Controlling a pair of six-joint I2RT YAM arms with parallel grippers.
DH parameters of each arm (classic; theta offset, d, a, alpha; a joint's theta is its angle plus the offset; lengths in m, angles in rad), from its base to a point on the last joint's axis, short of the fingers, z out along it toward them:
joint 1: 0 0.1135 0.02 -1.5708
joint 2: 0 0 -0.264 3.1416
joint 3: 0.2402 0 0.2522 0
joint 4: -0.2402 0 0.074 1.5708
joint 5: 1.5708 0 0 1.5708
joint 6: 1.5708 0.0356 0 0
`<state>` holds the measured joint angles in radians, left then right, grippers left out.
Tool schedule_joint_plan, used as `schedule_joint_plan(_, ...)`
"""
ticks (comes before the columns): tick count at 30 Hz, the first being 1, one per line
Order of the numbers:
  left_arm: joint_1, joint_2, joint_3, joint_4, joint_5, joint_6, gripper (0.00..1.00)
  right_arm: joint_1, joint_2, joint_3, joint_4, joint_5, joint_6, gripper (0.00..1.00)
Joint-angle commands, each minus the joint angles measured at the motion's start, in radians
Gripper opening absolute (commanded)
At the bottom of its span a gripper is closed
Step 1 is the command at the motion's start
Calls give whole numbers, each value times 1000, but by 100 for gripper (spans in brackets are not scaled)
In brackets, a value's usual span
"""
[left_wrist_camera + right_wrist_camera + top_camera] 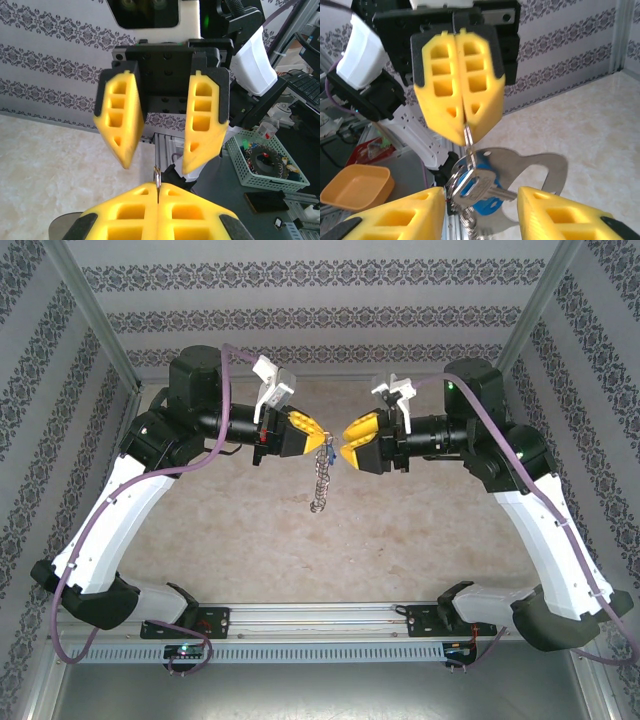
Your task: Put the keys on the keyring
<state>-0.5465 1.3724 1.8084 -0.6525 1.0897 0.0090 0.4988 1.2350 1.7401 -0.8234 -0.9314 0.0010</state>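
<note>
My left gripper (322, 444) is shut on the top of the keyring (319, 483), which hangs from it above the table with a chain of grey metal pieces dangling below. In the left wrist view the ring's thin edge (157, 178) sticks out of the closed yellow left gripper (157, 189). In the right wrist view the loop (468, 146) hangs from the left gripper (465, 134), with a silver key (495, 182), a blue-headed key (487, 204) and a flat silver tag (542, 170) bunched on it. My right gripper (480, 212) is open, one finger on each side of that bunch.
A marble tabletop (400, 540) lies below, with patterned walls and metal posts around it. Off the table I see a yellow bowl (357, 186), a green mesh basket (267, 162) and a dark phone (265, 202). The two grippers face each other almost tip to tip.
</note>
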Motion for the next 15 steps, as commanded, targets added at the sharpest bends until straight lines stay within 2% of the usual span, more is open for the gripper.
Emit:
schedule_joint_plan(1, 14, -13, -3, 60, 33, -16, 0, -9, -1, -3, 56, -7, 27, 46)
schedule_joint_plan(9, 14, -17, -11, 62, 32, -18, 0, -9, 36, 21, 63, -70, 43, 46)
schedule_joint_plan(15, 14, -20, -14, 65, 30, -20, 0, -9, 44, 17, 63, -84, 39, 27)
